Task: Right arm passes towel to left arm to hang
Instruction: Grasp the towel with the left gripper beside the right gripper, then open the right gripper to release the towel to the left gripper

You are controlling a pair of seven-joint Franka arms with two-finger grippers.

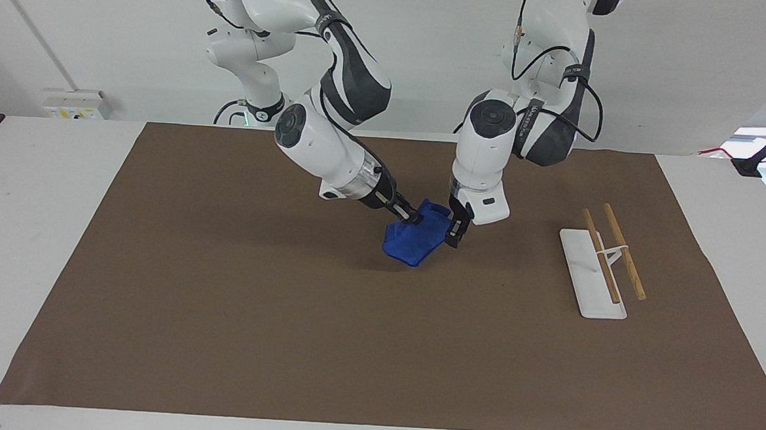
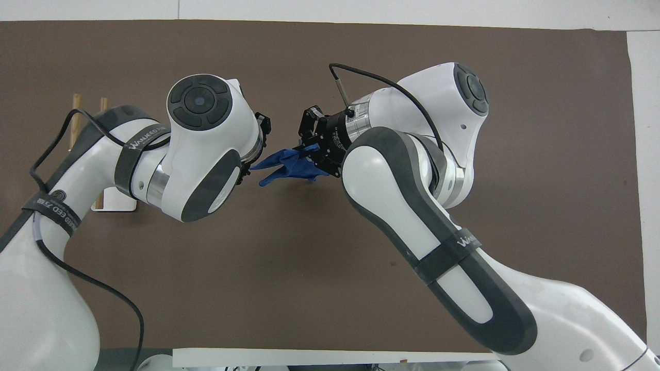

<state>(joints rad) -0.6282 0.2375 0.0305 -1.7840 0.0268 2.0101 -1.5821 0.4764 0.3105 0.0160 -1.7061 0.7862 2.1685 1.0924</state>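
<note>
Blue towel (image 1: 414,237) hangs above mid-worktop, pinched in the right gripper (image 1: 413,218); the left gripper (image 1: 455,235) touches its edge, jaws unclear. Handover underway; hanging on the rack (image 1: 600,266) remains.

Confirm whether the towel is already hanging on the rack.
No: the towel hangs from the right gripper above the mat, apart from the rack on the left arm's side.

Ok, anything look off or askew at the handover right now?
Nothing stands out. The towel hangs bunched from the right gripper, off the mat, with the left gripper at its edge. The rack stands upright, untouched.
</note>
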